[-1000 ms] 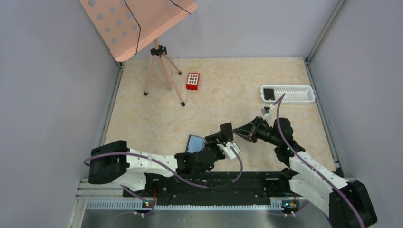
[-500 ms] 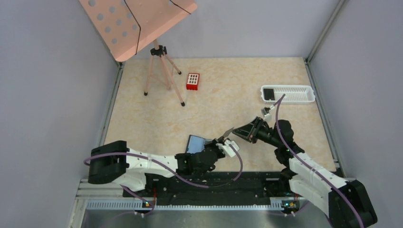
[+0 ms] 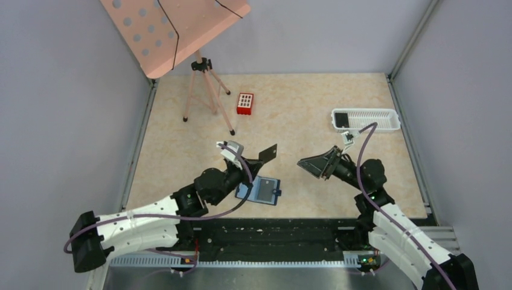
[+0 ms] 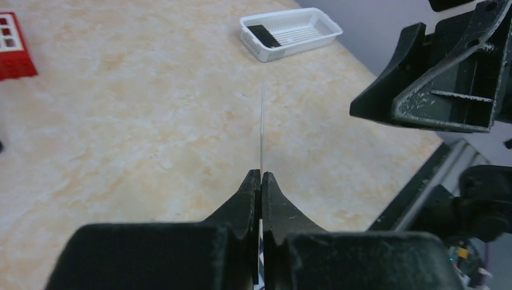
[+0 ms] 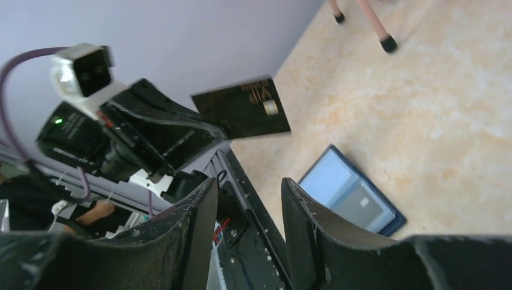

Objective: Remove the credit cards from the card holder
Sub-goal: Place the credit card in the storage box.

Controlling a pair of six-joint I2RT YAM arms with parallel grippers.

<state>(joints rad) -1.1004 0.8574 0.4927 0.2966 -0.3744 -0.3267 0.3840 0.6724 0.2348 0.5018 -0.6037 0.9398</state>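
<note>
Left fingers [image 4: 243, 204] are pressed together on a dark credit card [image 3: 268, 151], pinching it by one edge. The card is up off the worktop [image 3: 302, 109]. It shows edge-on in the left wrist view and face-on in the right wrist view, with a small square chip and some print near one side.

Right fingers [image 5: 194, 225] are spread with nothing between them. They hang in the air to the right of the held card, tips pointing toward it and apart from it.

Card holder [image 3: 260, 190] lies open and flat on the worktop. In the top view it sits just below the held card and just beside the left arm's wrist. It has a blue border around greyish inner pockets and a small tab sticking out on its right edge. Can't tell whether any card sits in the pockets.

Second dark card [image 3: 342, 119] lies in the left end of the white slotted tray [image 3: 377, 119]. The tray is at the far right of the worktop, well apart from both sets of fingers.

Red block [image 3: 244, 103] with white squares on top stands toward the far middle. To its left is a tripod [image 3: 208, 90] carrying a tilted pink perforated board [image 3: 175, 30], at the far left corner.
</note>
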